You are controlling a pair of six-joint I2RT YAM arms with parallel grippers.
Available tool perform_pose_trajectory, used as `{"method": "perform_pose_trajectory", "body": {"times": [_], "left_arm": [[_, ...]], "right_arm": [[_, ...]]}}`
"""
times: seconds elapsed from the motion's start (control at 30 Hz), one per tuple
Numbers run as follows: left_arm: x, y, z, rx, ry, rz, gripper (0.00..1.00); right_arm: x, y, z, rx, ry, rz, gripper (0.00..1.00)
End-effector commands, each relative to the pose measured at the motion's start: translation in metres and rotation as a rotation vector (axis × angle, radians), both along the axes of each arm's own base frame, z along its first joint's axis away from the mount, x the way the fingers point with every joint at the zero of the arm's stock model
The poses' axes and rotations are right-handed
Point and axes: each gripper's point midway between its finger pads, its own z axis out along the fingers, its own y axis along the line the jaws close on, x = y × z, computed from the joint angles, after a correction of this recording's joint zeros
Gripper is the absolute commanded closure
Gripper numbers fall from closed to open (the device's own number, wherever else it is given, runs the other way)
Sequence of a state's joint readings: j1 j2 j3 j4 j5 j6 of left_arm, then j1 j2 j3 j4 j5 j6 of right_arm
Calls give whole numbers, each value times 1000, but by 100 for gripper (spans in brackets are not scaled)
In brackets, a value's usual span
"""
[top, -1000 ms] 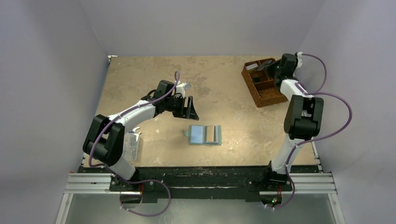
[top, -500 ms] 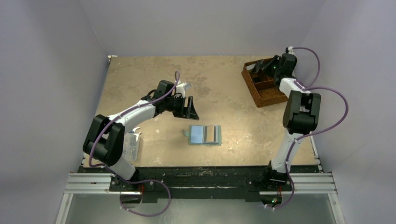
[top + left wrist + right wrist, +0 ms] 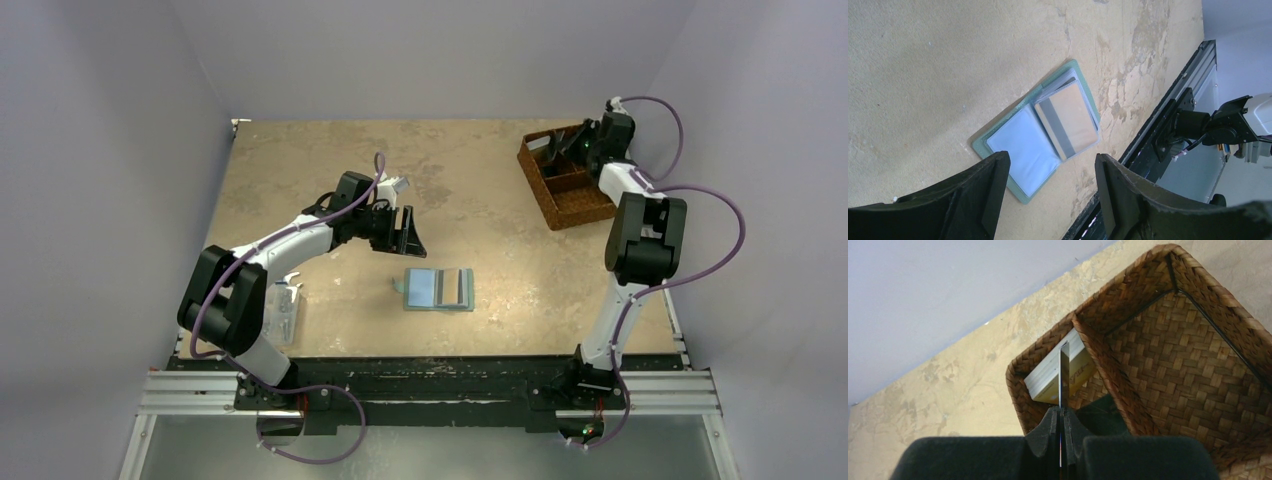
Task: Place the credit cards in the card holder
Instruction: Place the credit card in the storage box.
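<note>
credit card (image 3: 1063, 375) edge-on in the pinched right hand (image 3: 1062, 416) above the basket (image 3: 1173, 370); left hand (image 3: 1050, 161) spread wide, empty

The table (image 3: 480, 180) is lit softly and evenly from above in the top view; only faint shadows are cast; the walls (image 3: 110, 150) are tinted pale purple. In the left wrist view the table is turned dull greyish beige; the card holder (image 3: 1020, 145) is shown sharp; the dark fingers (image 3: 988, 190) of the left gripper (image 3: 1050, 162) are blurred. In the right wrist view the basket (image 3: 1128, 280) and credit card (image 3: 1064, 365) are shown sharp; the right gripper (image 3: 1062, 412) is left dark and soft.
</note>
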State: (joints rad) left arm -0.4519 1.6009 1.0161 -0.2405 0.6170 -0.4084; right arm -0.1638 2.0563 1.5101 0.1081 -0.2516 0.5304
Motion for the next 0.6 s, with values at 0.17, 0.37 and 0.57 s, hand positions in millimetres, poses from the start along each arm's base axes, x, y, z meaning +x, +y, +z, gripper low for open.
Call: {"method": "perform_pose_trajectory", "body": {"times": [0.17, 0.37, 0.57], "left_arm": [[2, -5, 4, -34, -19, -14, 32], [2, -5, 4, -33, -21, -14, 32], [2, -5, 3, -34, -18, -14, 32]], "right_arm": [[4, 1, 5, -125, 46, 28, 98], [5, 4, -5, -175, 103, 31, 91], [6, 10, -13, -153, 108, 57, 87]]}}
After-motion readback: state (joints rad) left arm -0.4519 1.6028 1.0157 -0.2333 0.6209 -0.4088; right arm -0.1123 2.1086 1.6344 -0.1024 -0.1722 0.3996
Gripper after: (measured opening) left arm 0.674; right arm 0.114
